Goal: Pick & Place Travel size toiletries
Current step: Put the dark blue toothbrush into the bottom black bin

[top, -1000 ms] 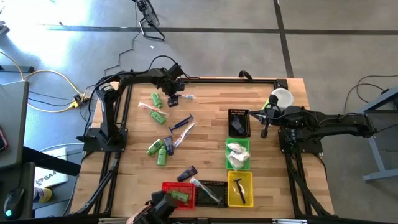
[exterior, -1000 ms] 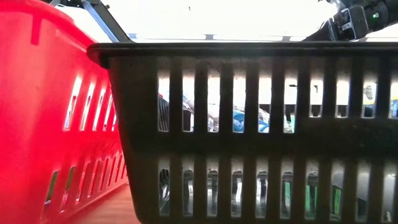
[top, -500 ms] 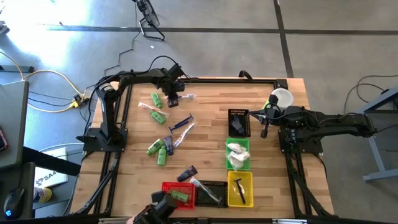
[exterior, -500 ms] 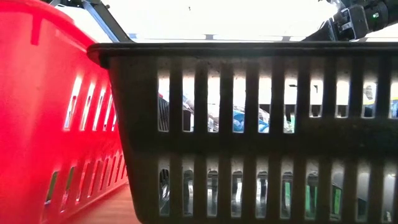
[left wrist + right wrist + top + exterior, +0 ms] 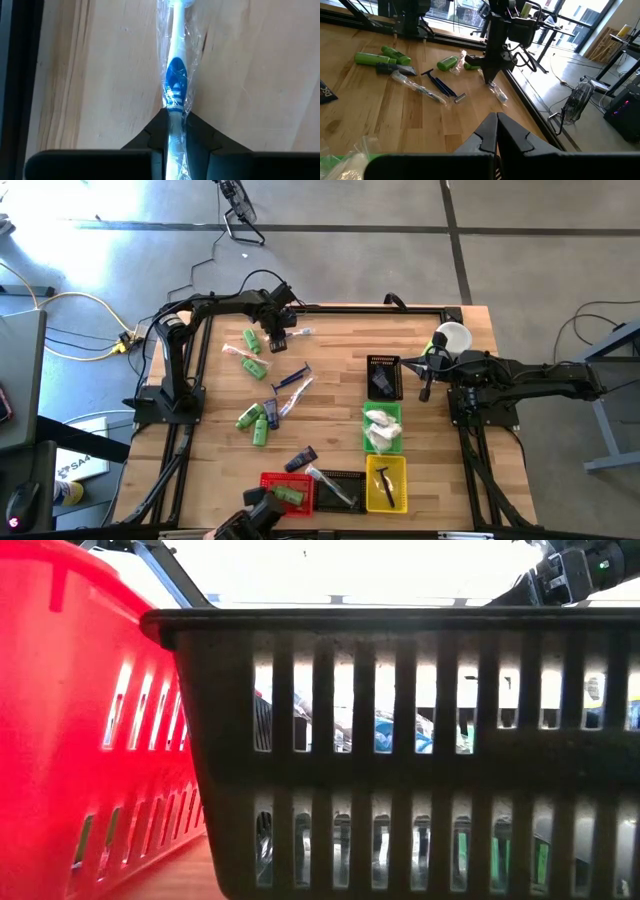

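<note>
Left gripper (image 5: 173, 131) at far edge of table, fingers pinching clear-wrapped toothbrush (image 5: 175, 85) by the handle, just below its blue grip part; toothbrush lies flat on wood, beside black frame rail (image 5: 370, 308); for good lift, rise straight, keep grip firm because wrapper looks slippery; then carry toward black basket (image 5: 336, 487). Right gripper (image 5: 496, 131) waits over right side, fingers pressed together, empty. Wooden table (image 5: 330, 410) holds scattered green bottles (image 5: 252, 420); concrete floor around, cables at left.
</note>
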Robot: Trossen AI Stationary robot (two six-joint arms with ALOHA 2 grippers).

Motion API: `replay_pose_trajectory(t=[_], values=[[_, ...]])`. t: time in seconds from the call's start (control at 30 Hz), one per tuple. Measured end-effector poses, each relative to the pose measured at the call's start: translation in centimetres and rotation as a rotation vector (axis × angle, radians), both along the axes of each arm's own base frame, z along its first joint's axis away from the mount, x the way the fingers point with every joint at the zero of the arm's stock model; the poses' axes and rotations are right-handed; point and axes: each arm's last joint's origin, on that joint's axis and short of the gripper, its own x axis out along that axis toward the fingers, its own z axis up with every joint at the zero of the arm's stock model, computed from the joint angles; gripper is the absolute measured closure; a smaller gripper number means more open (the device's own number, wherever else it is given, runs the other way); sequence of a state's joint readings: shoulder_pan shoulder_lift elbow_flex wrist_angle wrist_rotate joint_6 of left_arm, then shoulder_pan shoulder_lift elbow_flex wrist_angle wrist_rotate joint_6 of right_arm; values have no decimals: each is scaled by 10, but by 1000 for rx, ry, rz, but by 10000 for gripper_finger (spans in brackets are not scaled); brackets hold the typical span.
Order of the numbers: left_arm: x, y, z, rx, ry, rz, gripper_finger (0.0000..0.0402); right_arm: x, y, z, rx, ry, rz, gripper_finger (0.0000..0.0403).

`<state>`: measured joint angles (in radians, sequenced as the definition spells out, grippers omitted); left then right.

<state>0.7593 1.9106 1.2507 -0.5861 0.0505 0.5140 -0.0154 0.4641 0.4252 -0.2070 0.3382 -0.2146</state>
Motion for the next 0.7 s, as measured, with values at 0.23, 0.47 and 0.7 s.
replay_pose_trajectory(t=[0.23,0.47,0.7], values=[[-1,0,0,-11,2,24,367,0,0,0,0,0,0,401],[-1,-2,-1,-33,0,27,368,0,0,0,0,-1,0,401],[-5,-6,10,-87,28,40,368,0,0,0,0,-1,0,401]])
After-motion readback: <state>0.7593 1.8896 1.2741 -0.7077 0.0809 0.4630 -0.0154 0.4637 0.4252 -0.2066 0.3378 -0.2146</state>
